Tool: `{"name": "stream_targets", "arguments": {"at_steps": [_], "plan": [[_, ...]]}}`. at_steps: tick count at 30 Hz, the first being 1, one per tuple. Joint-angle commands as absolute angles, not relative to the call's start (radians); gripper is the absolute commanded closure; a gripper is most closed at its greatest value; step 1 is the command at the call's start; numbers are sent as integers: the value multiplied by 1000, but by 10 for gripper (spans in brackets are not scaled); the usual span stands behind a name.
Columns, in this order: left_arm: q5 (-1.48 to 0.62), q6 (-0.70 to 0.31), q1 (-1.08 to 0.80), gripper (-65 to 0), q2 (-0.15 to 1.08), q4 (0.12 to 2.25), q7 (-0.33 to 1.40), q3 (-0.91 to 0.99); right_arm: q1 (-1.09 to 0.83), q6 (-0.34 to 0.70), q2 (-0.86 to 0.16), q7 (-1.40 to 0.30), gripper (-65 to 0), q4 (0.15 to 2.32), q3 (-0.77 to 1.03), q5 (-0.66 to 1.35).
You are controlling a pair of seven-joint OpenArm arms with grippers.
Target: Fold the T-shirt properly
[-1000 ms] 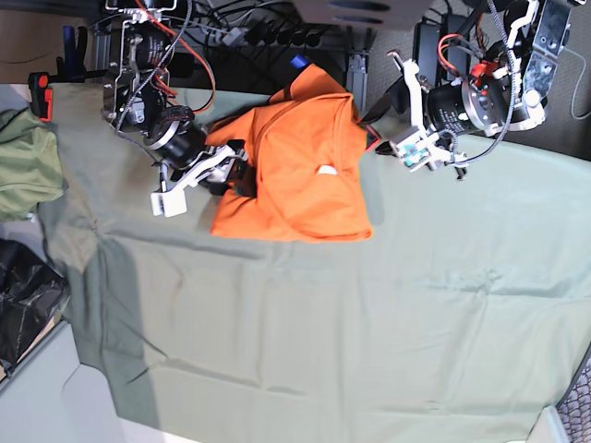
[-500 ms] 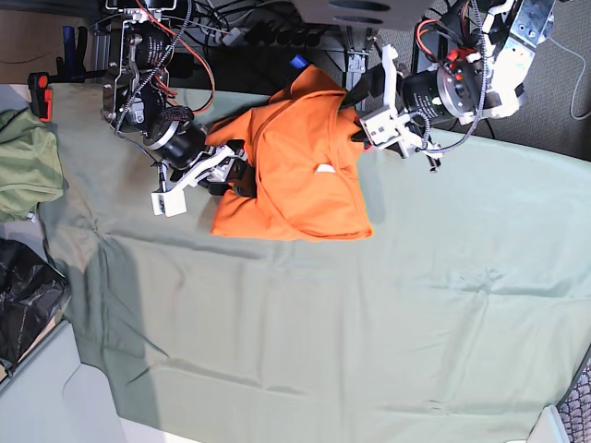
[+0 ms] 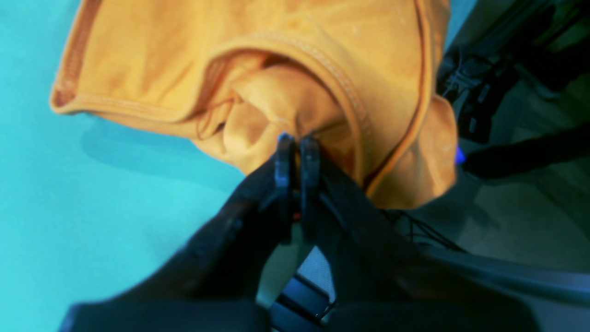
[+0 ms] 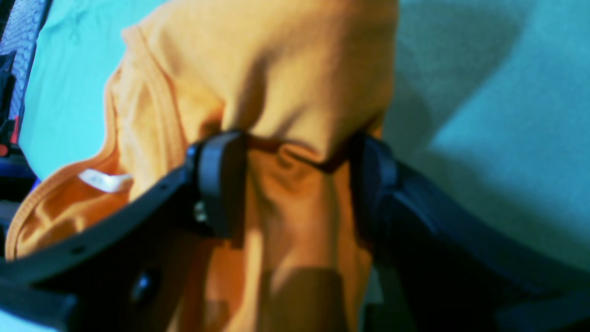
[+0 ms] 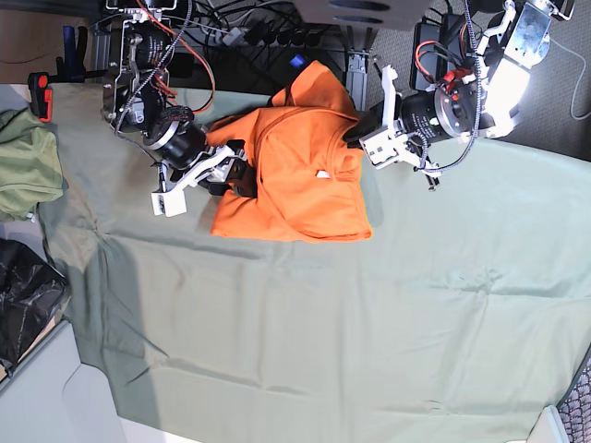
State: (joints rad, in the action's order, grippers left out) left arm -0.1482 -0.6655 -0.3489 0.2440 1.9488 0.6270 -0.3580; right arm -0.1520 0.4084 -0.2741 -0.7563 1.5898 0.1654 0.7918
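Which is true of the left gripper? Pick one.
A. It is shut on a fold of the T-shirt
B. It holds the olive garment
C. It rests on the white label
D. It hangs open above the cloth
A: in the left wrist view the left gripper has its jaws pressed together, pinching a fold of the T-shirt.

Even bright overhead view, soft shadows, wrist views blurred with teal colour cast, near parts defocused

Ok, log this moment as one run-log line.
stage: grasping | left claw: shut on T-shirt fold | right claw: open, straddling T-shirt edge | T-shirt: bunched at far edge of green cloth
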Motion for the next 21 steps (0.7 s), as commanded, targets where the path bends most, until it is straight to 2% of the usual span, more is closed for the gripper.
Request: {"name": "stream_targets", "arguments": {"at_steps": [1, 21], "plan": [[-155, -694, -346, 0, 244, 1961, 619, -357, -142, 524, -285, -741, -362, 1602, 173, 804], [-191, -695, -233, 0, 250, 1961, 670, -275, -142, 524, -286, -741, -362, 1602, 203, 804]]}}
